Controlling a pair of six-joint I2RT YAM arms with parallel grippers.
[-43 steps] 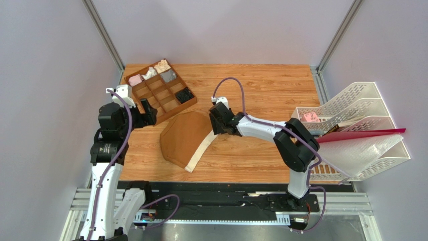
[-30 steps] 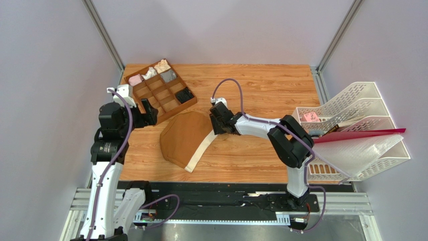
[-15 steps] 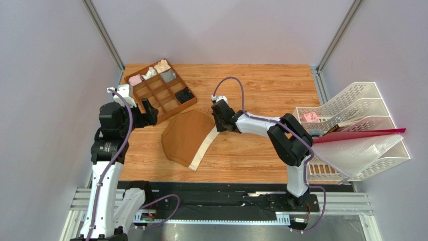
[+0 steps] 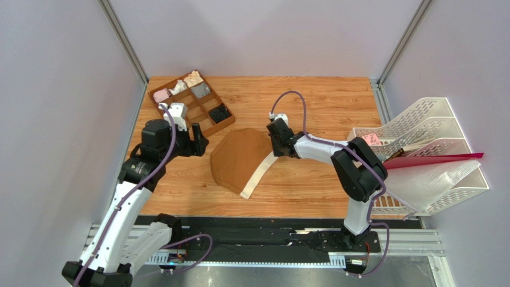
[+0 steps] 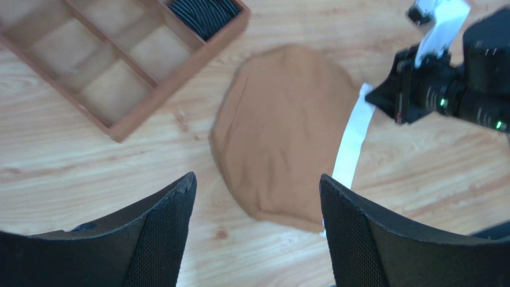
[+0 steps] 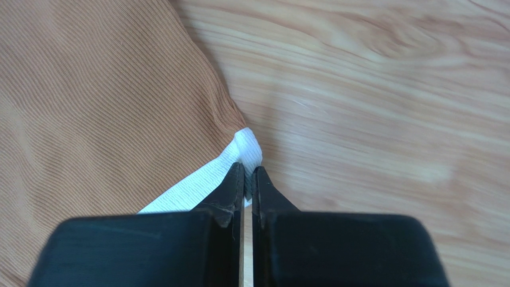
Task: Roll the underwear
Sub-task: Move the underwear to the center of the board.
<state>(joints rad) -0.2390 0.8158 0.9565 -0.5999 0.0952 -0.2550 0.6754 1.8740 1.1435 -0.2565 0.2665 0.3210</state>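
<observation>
Mostly flat, underwear [image 4: 238, 158] lies on wooden table [image 4: 323, 107] between grey walls [image 4: 60, 89].

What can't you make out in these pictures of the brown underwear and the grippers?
- Grip depth on the underwear band: right wrist view, right gripper fingers cover it.
- Far compartments of the tray: left wrist view, cut off by top edge.
- What the pink item in the basket is: top view, too small, partly behind mesh.
</observation>
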